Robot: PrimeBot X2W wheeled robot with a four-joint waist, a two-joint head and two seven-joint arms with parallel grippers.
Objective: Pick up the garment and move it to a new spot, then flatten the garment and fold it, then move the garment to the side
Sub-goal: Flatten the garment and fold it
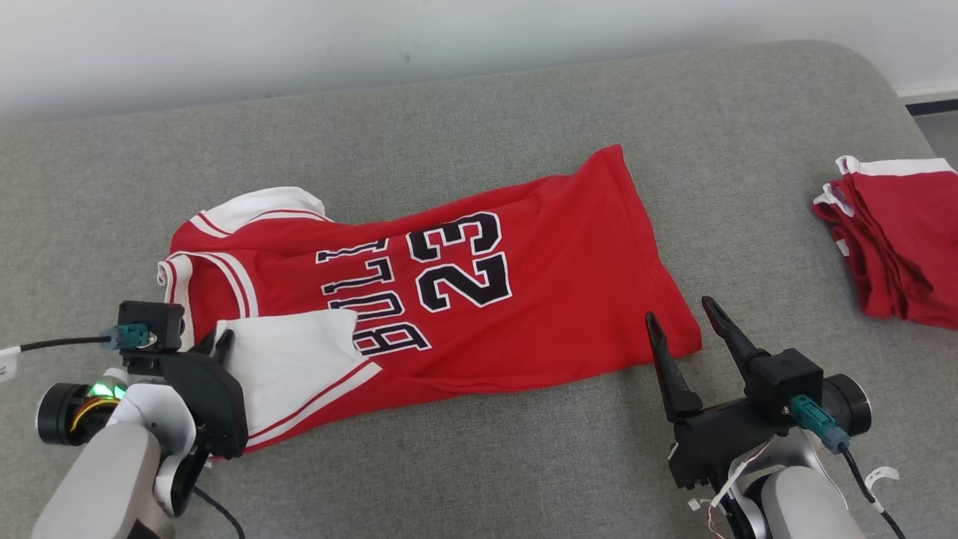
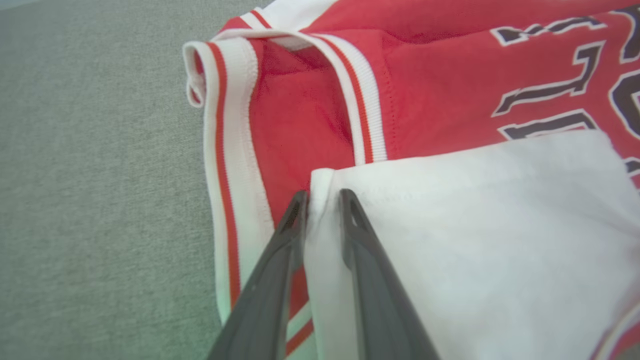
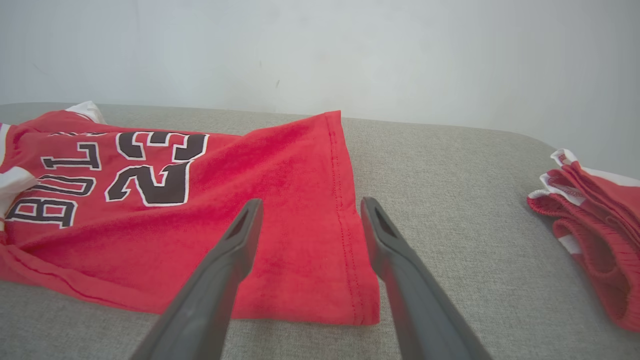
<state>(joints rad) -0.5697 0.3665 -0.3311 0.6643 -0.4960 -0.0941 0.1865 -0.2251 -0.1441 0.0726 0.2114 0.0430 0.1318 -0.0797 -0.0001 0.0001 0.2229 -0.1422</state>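
While left gripper (image 2: 322,197) pinches jersey (image 1: 539,322), shorts (image 1: 905,247) (rightward) are cropped.

Hidden and cropped
The jersey (image 1: 539,299) is partly covered by the left hand (image 1: 215,340); the red pile (image 1: 898,239) is cut by the right edge.

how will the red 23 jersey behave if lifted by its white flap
Probably floppy: the red basketball jersey lies creased on the grey padded surface, so it should drape. Likely light: the left gripper pinches one thin fold.
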